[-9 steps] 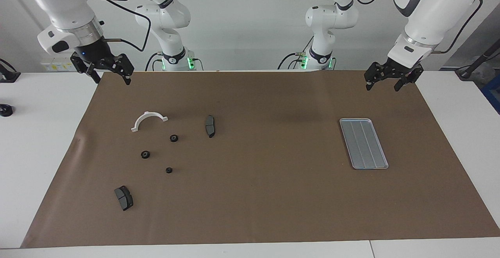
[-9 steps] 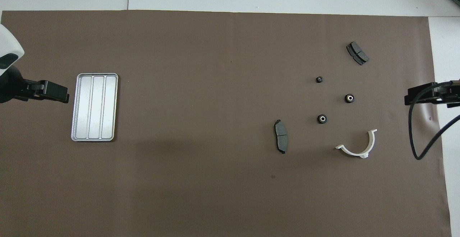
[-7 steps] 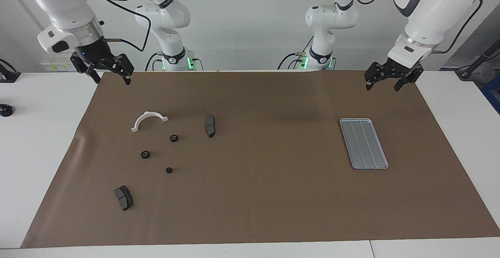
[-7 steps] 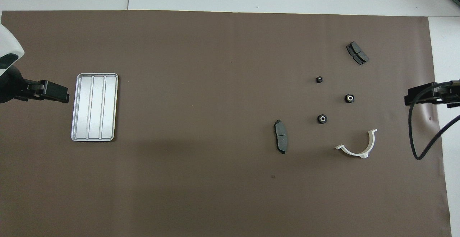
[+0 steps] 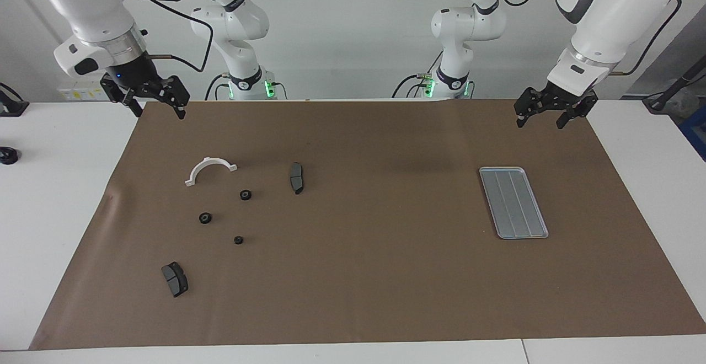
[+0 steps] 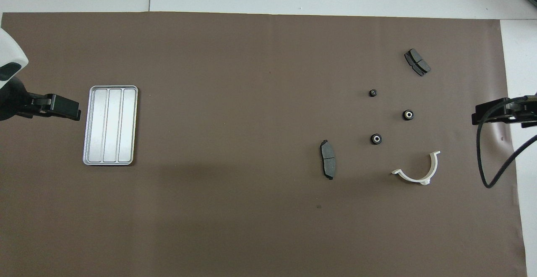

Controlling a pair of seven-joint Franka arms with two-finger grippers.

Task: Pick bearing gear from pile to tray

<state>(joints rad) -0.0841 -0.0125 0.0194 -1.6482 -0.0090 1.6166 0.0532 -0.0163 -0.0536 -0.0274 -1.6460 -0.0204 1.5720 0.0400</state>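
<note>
Both arms hang up near their own end of the table with nothing in them. The right gripper [image 5: 157,105] has its two fingers spread wide and empty, raised over the edge of the brown mat [image 5: 358,298]. The left gripper [image 5: 547,114] is spread the same way, also empty, over the mat's edge at the tray's end, waiting.

What matters for the first move is that the pile sits below the right gripper and toward the middle of the table, down on the mat and about as far from the robots as it is. The tray [image 5: 513,203] lies well apart from the pile, below the left gripper, its long side running away from the robots, and it has nothing in it yet.

Closest to the robots is the white half-ring bracket [image 5: 209,170]. Just past it lies the nearest gear [image 5: 245,194], then a second gear [image 5: 205,218] and a third gear [image 5: 238,239], each apart from the others. One brake pad [image 5: 297,177] lies toward the middle of the table, the other brake pad [image 5: 175,279] farthest out.

I'd judge the right arm the one to pick, reaching inward and down; being round, the gears ask no particular wrist turn
</note>
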